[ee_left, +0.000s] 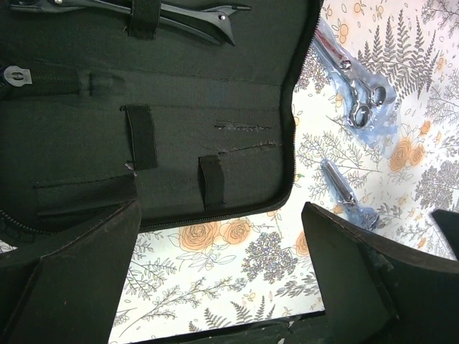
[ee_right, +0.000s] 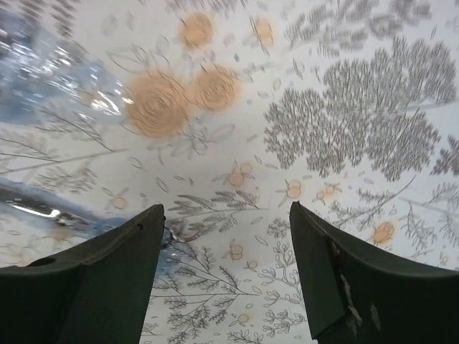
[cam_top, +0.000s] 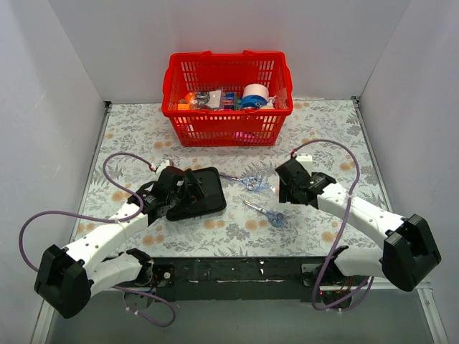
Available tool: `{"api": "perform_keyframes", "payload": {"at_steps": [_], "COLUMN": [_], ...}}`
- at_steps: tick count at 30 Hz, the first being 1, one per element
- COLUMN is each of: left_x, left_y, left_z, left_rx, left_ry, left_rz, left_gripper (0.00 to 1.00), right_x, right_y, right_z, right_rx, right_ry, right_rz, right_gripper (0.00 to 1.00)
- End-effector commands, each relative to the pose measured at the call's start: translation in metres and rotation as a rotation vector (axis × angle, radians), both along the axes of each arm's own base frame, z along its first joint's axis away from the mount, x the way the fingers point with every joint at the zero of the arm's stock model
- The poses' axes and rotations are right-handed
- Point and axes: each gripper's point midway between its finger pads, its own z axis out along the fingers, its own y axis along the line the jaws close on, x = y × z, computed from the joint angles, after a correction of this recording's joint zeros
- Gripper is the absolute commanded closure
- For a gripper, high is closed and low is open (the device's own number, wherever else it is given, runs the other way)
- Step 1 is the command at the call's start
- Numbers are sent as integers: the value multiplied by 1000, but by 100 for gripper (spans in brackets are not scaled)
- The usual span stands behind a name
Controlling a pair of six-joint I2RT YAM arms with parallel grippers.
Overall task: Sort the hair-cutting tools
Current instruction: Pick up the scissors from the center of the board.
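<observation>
Two silver scissors with pale blue loops lie on the floral cloth: one farther back, the other nearer. The black pouch lies open. A slim black clip sits under a strap at its top edge. My left gripper hangs open over the pouch's near edge, holding nothing. My right gripper is open low over the cloth just right of the scissors. A blurred blue loop shows at its left, and nothing lies between its fingers.
A red plastic basket full of small items stands at the back centre. White walls close in the table on the left, back and right. Purple cables loop beside both arms.
</observation>
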Motion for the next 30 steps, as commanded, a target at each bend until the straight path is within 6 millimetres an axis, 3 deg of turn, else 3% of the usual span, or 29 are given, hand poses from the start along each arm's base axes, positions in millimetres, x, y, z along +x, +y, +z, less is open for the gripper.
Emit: {"api": "perform_keyframes", "payload": {"at_steps": [1,5,8,11,18,27,30], "left_x": [2,3,3,2,4,2,2], "left_y": [5,5,5,4,3,3,2], "left_z": [3,6,6,7,13,6,4], "left_rx": [14,12,18,17,17,27,28], "left_ry": [-21,-25,-19,-17,-31,-17,-13], "left_rz": [18,17,15,10,5,-11,-16], "left_gripper": [3,3,3,3,3,3,3], "right_x": [27,20,7,-9,-14,-8,-8], "right_y": [18,66,90,100,113,94,91], "right_z": [56,59,53,39,13,-28,-34], "right_rx": [-1,135,198,225,236,115,103], "right_ry": [-121,-76,-15,84,142,209,219], "right_rz": [175,501,702,836,948,880,865], "right_gripper": [21,21,20,18,16,16,17]}}
